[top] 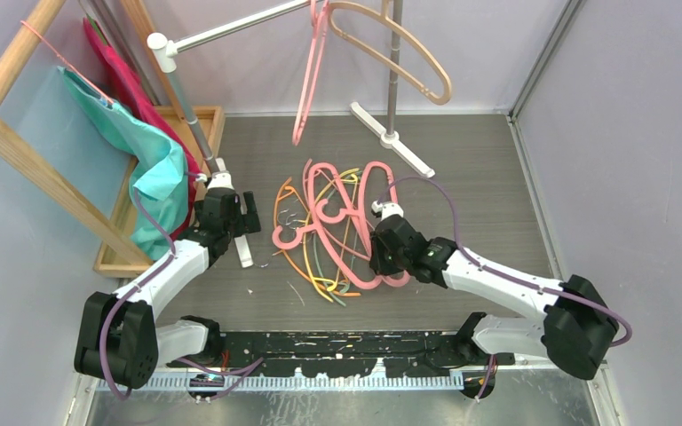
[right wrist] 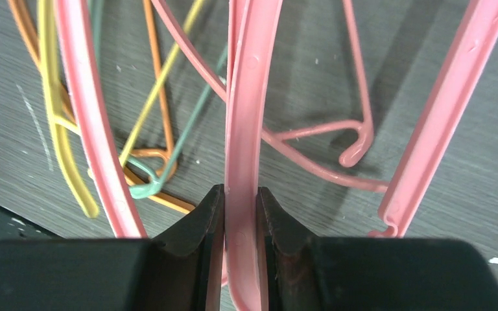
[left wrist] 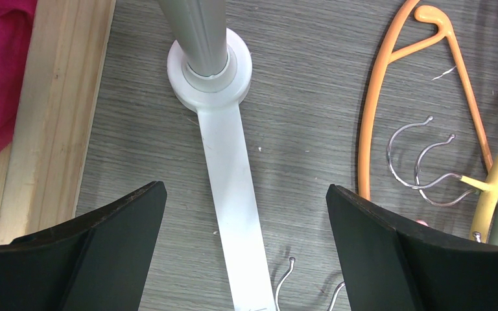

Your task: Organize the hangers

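Note:
A tangle of hangers lies on the grey table: thick pink, thin orange, yellow and grey-green ones. My right gripper is at its right edge. In the right wrist view the gripper is shut on a thick pink hanger, with thin orange, yellow and green hangers to the left. My left gripper is open and empty, left of the pile. In the left wrist view it spans a white rack foot, with an orange hanger to its right. A pink hanger and a beige one hang on the silver rail.
A wooden frame at back left carries teal cloth and magenta cloth. Its wooden base lies left of my left gripper. The rail's grey pole stands on a white foot behind the pile. Grey walls close both sides.

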Controlling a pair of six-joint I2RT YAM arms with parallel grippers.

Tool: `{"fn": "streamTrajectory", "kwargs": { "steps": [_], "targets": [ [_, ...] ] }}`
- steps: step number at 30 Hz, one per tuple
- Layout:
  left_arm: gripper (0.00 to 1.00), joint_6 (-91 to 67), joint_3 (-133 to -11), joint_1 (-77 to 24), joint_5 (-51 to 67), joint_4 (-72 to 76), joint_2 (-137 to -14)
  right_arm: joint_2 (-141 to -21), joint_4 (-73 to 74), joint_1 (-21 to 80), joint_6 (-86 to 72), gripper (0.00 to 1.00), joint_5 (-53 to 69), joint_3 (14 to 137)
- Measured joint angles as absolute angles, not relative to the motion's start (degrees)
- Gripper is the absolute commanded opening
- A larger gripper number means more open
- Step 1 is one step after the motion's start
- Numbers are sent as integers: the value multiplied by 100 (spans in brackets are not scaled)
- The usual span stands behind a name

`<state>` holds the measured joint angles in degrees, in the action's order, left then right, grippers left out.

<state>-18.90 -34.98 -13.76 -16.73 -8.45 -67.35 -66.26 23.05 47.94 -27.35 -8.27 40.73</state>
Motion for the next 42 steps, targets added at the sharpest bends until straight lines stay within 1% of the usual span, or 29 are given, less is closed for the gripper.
{"fn": "streamTrajectory", "kwargs": {
  "steps": [1,5,6,9,12,14,17,20,22,25,29,33,36,39,41,42],
  "targets": [
    [98,-1890,-3498,-1376,-1673,-845,-6735,-6689,2198,4794,-2742,19,-781,3944],
    [98,-1890,-3498,-1376,-1671,-845,-6735,-6930,1903,4794,-2757,22,-652,3680],
    [98,-1890,-3498,-1376,-1671,-845,-6735,-6965,1846,4794,-2757,24,-646,3658],
    [98,-1890,-3498,-1376,-1673,-845,-6735,-7039,1693,4794,-2764,35,-644,3627],
    [98,-1890,-3498,-1376,-1673,-845,-6735,-7126,1549,4794,-2783,40,-633,3577],
    [98,-1890,-3498,-1376,-1671,-845,-6735,-7214,1470,4794,-2794,40,-635,3538],
    [98,-1890,-3498,-1376,-1671,-845,-6735,-7334,1404,4794,-2801,35,-635,3474],
    [98,-1890,-3498,-1376,-1671,-845,-6735,-7367,1389,4794,-2818,23,-637,3435],
    [98,-1890,-3498,-1376,-1671,-843,-6735,-7367,1365,4794,-2827,21,-652,3433],
    [98,-1890,-3498,-1376,-1667,-845,-6735,-7349,1378,4794,-2842,21,-690,3433],
    [98,-1890,-3498,-1376,-1649,-843,-6735,-7122,1610,4794,-2821,25,-722,3498],
    [98,-1892,-3498,-1376,-1632,-845,-6735,-6726,2047,4794,-2729,29,-764,3885],
    [98,-1892,-3498,-1376,-1629,-845,-6735,-6504,2121,4794,-2663,30,-762,4185],
    [98,-1892,-3498,-1376,-1629,-845,-6735,-6410,2067,4794,-2626,22,-722,4265],
    [98,-1892,-3498,-1376,-1629,-845,-6735,-6418,2069,4794,-2628,12,-652,4252],
    [98,-1890,-3498,-1376,-1629,-845,-6735,-6418,2071,4794,-2644,5,-602,4246]
  ]
}}
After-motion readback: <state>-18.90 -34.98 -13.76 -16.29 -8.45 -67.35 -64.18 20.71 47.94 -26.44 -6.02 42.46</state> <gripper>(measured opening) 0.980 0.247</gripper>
